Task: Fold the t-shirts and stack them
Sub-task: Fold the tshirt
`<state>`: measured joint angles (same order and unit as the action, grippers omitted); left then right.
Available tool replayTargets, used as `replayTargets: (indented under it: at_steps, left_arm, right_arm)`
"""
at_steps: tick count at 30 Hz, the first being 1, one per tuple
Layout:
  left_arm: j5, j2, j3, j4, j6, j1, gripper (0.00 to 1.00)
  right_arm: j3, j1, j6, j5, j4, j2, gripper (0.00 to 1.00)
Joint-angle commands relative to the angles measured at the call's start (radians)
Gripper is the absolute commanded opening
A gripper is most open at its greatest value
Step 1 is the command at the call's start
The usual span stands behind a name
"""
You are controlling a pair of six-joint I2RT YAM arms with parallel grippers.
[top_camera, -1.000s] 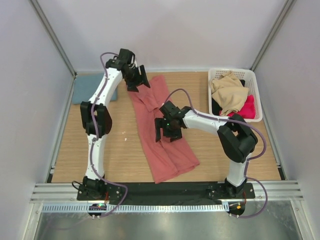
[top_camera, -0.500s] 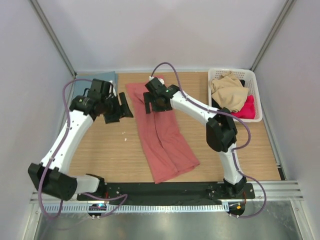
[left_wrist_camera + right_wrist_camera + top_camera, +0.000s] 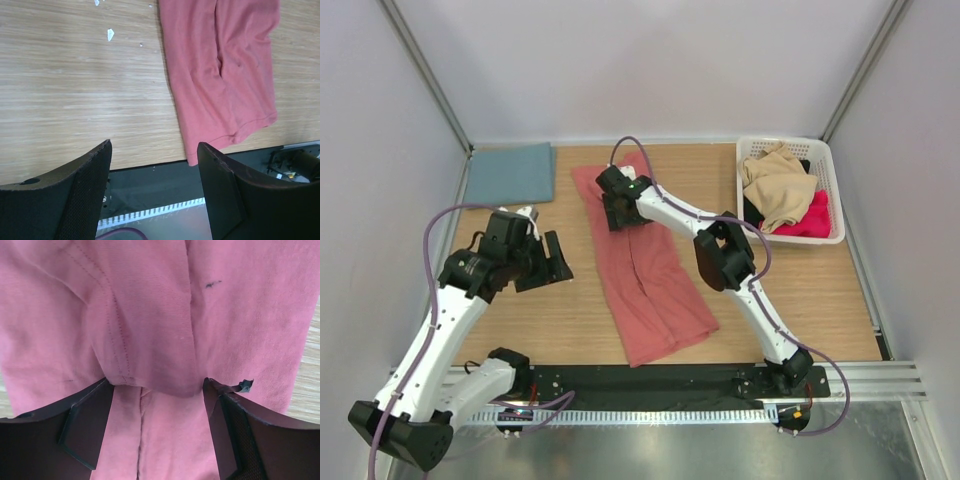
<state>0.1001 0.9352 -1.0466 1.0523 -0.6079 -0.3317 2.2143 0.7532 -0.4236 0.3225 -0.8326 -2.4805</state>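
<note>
The salmon-red t-shirt [image 3: 645, 270] lies as a long, lengthwise-folded strip running from the back middle of the table to the near edge. My right gripper [image 3: 622, 218] is open, low over the shirt's far end. In the right wrist view a folded flap with a stitched hem [image 3: 150, 300] lies between the open gripper [image 3: 157, 383]. The dusty teal-blue t-shirt [image 3: 510, 172] lies folded flat at the back left corner. My left gripper [image 3: 552, 266] is open and empty above bare wood, left of the red shirt [image 3: 220, 65]; its wrist view [image 3: 154, 145] faces the near table edge.
A white basket [image 3: 825, 150] at the back right holds tan, pink and black clothes. A black strip [image 3: 150, 180] and a metal rail run along the near edge. Small white scraps [image 3: 110, 34] lie on the wood left of the shirt.
My left arm has pulled back from the back left toward the near left, uncovering the teal-blue shirt. My right gripper has moved up the red shirt to its far end.
</note>
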Motion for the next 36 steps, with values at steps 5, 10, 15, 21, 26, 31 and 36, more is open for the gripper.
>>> replayTargets:
  at_steps: [5,10,15,21,26,31,36]
  left_arm:
    - [-0.033,0.004,0.065,-0.011,0.025,-0.055,0.7]
    - [-0.037,0.019,0.054,0.012,0.025,-0.066,0.72]
    - [0.009,0.065,0.051,-0.014,0.005,-0.064,0.72]
    - [0.125,0.146,0.151,-0.132,-0.09,-0.069,0.68]
    - [0.187,0.174,0.244,-0.219,-0.2,-0.107,0.65]
    - [0.193,0.237,0.313,-0.261,-0.297,-0.171,0.61]
    - [0.239,0.231,0.404,-0.397,-0.407,-0.205,0.58]
  right_arm:
    - [0.168,-0.014,-0.046,0.053,0.056,-0.173,0.76]
    - [0.375,-0.048,-0.194,-0.031,0.107,-0.301,0.75]
    - [0.324,-0.06,-0.204,-0.083,0.211,-0.204,0.76]
    - [0.268,-0.06,-0.061,-0.138,0.153,0.0,0.82]
    - [0.087,-0.061,0.048,-0.184,0.06,0.283,0.86]
    - [-0.344,-0.084,0.083,-0.262,-0.001,0.541,0.85]
    - [-0.859,-0.153,0.085,-0.428,0.157,0.889,0.83]
